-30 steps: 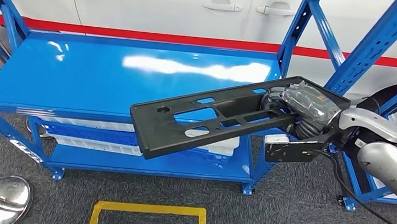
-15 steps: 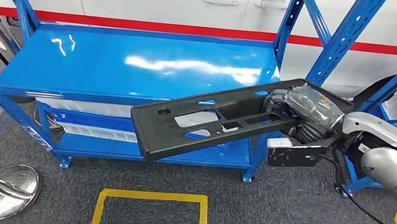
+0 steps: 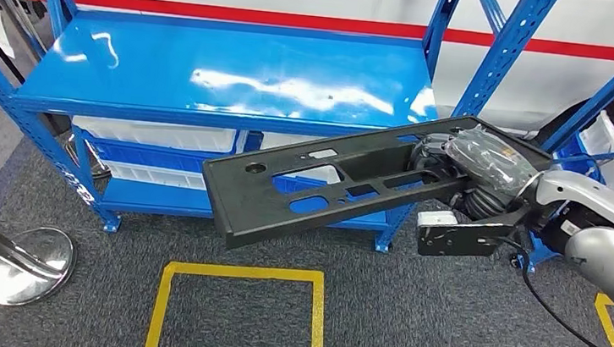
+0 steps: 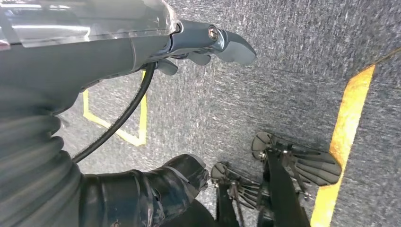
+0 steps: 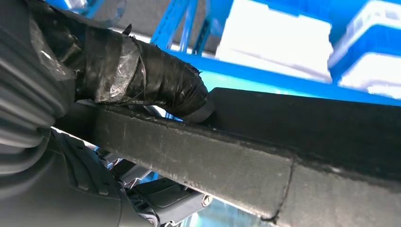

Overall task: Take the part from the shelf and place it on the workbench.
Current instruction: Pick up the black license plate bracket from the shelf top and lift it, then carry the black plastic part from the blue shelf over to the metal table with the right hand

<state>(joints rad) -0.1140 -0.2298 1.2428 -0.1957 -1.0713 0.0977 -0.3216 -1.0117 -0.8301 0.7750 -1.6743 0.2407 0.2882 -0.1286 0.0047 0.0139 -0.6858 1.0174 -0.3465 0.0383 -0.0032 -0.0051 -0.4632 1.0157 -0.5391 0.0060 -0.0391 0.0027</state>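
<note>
Since a second ago the view has slid back from the shelf (image 3: 228, 72); that is the camera moving, while the part (image 3: 328, 184) stays in the same grip. Left hand (image 4: 142, 194) hangs over the carpet, holding nothing, though whether its fingers are apart I cannot tell. Long, flat, black and slotted, the part reaches leftward from the fingers (image 5: 156, 80) of the right hand (image 3: 470, 168), clamped on its end, clear of the shelf. Pickup looks done; no tabletop is visible, so placing remains.

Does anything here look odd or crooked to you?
Yes: the long black part is held only at one end by the right hand, so it juts out tilted over the floor. The hand also looks wrapped in tape and plastic.
</note>
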